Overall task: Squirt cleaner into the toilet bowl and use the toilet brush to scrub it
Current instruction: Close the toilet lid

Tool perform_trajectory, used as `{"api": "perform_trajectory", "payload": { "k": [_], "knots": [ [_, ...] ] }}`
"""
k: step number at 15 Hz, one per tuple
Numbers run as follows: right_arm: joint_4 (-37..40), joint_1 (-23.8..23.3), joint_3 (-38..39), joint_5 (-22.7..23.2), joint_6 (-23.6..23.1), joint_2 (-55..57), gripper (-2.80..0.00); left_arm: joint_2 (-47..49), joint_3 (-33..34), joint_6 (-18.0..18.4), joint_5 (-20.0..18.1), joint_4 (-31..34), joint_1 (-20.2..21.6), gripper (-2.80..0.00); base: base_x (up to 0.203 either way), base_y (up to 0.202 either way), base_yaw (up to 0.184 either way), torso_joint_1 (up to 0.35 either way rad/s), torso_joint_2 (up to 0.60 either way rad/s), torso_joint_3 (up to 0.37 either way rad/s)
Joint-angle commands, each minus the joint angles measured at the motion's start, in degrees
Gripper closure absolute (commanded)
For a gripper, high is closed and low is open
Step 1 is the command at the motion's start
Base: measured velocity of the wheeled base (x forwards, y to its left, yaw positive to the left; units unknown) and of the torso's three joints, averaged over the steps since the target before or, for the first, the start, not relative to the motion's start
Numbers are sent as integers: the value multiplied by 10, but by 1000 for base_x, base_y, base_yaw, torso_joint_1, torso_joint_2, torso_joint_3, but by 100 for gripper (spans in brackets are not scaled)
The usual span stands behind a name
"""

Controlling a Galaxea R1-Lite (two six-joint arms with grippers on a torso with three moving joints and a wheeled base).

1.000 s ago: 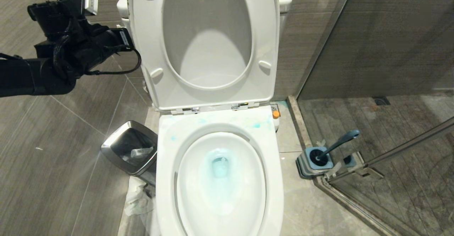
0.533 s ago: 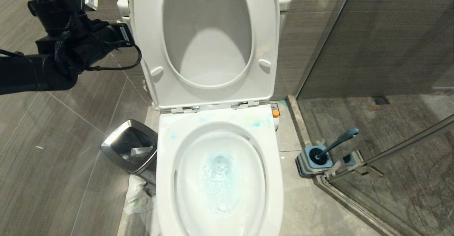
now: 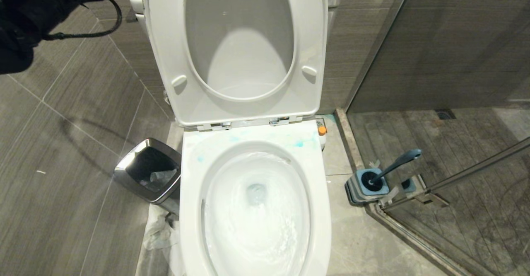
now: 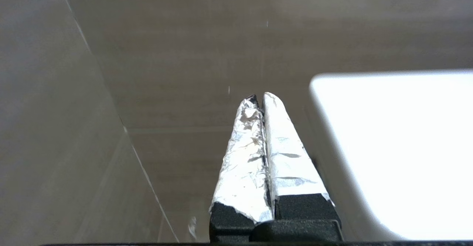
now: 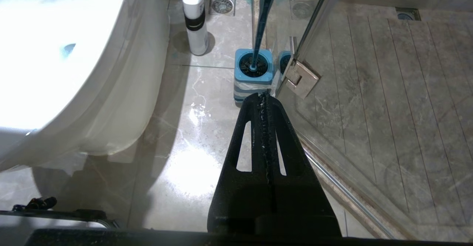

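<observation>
Now, operator, compare against a second ago: the pale turquoise cleaner (image 3: 299,144) that tinted the water in the toilet bowl (image 3: 253,209) has gone, and you see white, foaming water swirling round the drain instead. Only faint blue smears are left on the flat glossy rim behind the bowl. The left arm (image 3: 25,15) has swung up and away from the raised seat and shows only as a black mass with a cable loop at the far upper corner.

Left gripper (image 4: 258,99): foil-wrapped fingers pressed together, holding nothing, beside a white ceramic edge. Right gripper (image 5: 264,95): slotted black fingers closed, empty, hanging low over the marbled floor tile right of the bowl.

Note the toilet brush (image 3: 395,165): slim curved slate-blue handle, standing in its square striped holder (image 3: 364,189) right of the bowl, against the glass shower door. A white bottle with an orange cap (image 5: 195,17) stands between holder and bowl. Left of the bowl sits the square steel bin (image 3: 149,172).
</observation>
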Motion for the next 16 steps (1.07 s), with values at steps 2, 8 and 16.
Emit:
{"api": "perform_trajectory", "payload": {
  "k": [2, 8, 16],
  "knots": [
    [0, 0, 0, 0, 0, 1, 0, -84, 0, -2, -4, -3, 17, 0, 0, 0, 0, 0, 0, 0],
    [0, 0, 0, 0, 0, 1, 0, -172, 1, -91, -52, 36, 21, 0, 0, 0, 0, 0, 0, 0],
    [0, 0, 0, 0, 0, 1, 0, -120, 2, -175, -220, 17, 58, 0, 0, 0, 0, 0, 0, 0]
  ]
}}
